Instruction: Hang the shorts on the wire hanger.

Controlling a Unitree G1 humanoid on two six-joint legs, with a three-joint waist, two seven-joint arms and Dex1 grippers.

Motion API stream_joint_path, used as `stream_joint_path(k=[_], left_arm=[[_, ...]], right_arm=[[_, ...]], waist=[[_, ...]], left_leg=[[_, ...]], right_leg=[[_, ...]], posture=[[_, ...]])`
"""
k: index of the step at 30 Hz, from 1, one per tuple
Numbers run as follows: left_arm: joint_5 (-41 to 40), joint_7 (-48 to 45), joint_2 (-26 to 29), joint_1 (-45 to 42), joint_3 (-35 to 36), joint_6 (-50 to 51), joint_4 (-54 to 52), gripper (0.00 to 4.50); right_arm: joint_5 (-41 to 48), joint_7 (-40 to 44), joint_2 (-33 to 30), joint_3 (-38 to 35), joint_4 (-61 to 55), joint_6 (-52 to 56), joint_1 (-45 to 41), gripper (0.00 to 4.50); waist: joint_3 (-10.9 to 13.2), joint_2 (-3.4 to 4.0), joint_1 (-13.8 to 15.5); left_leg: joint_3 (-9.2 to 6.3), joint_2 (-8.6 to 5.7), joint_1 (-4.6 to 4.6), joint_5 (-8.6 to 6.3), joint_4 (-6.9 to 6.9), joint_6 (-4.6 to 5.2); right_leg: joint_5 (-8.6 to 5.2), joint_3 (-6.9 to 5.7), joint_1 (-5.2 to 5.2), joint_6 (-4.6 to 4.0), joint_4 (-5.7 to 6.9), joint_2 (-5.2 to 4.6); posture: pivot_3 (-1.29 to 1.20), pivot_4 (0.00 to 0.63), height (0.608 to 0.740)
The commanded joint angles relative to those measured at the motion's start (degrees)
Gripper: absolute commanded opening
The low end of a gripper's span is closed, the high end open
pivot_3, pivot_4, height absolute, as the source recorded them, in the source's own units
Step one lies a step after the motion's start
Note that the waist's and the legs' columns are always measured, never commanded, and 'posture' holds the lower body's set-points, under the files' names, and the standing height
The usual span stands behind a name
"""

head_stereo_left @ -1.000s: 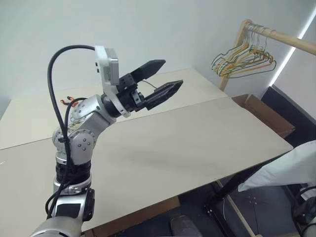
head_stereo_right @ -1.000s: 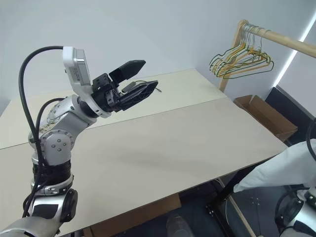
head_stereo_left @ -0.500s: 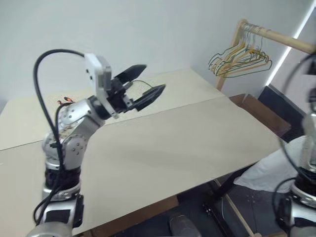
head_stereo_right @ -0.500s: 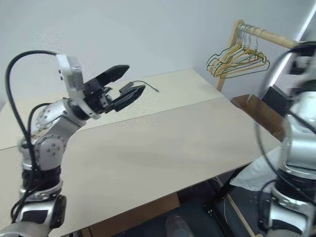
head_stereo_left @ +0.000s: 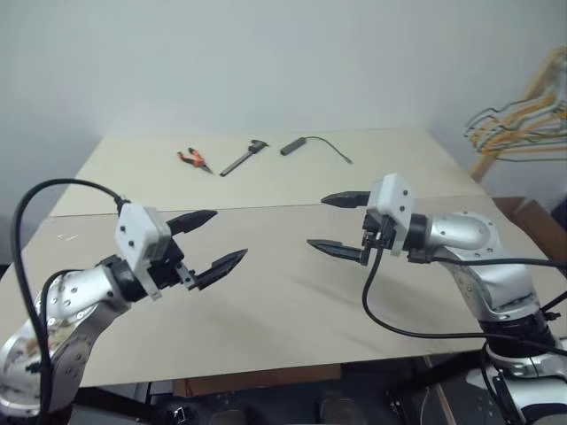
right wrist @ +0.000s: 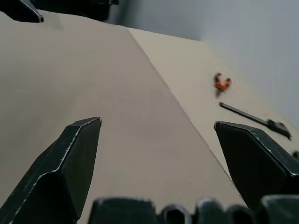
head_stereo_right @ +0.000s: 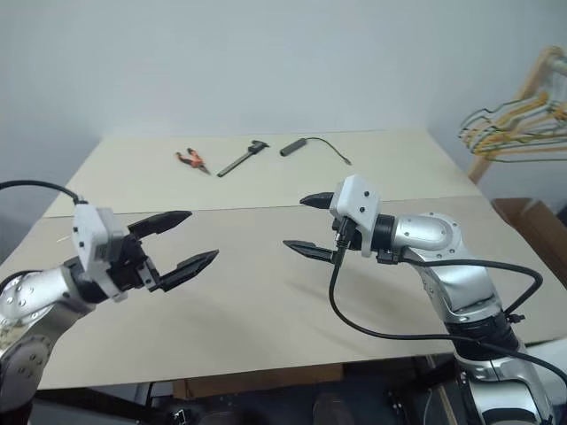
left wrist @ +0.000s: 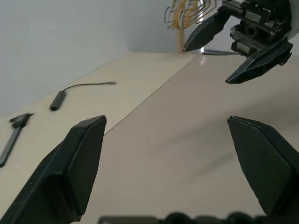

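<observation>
Both the left gripper (head_stereo_left: pixel 208 237) and the right gripper (head_stereo_left: pixel 335 224) hung wide open and empty over the bare table (head_stereo_left: pixel 292 292) — with no shorts in reach, any closing risked grabbing nothing.

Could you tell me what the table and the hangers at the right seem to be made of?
Table: pale beige board, probably laminate or painted wood, matt with a faint sheen; a seam shows two joined tops. Hangers: thin bent wire, likely metal with yellow, green and pale coating. Rack post: looks like light bare wood.
</observation>
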Motion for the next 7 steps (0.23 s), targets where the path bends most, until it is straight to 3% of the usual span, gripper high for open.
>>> stream_joint_path(k=[1,7], left_arm=[[-0.35,1.29,0.75,0.75,2.48,-0.75,-3.27,4.50],[-2.92,2.70,0.90,1.28,2.89,0.91,-4.99,4.50]], right_arm=[[-1.07,1.95,-0.65,-1.09,0.73,-2.19,-0.89,4.49],[-4.64,2.31,-2.91,-1.64,0.94,-2.37,1.92,4.49]], waist=[[0.00,-0.02,2.08],[0.00,-0.04,4.89]], left_leg=[[0.15,0.01,0.01,0.04,0.01,-0.06],[0.23,0.06,0.02,0.15,0.07,-0.08]], right_leg=[[0.02,-0.08,0.01,-0.06,0.02,0.02],[0.06,-0.21,0.07,-0.22,0.06,0.08]], posture=[[0.14,0.000,0.740],[0.15,0.000,0.740]])
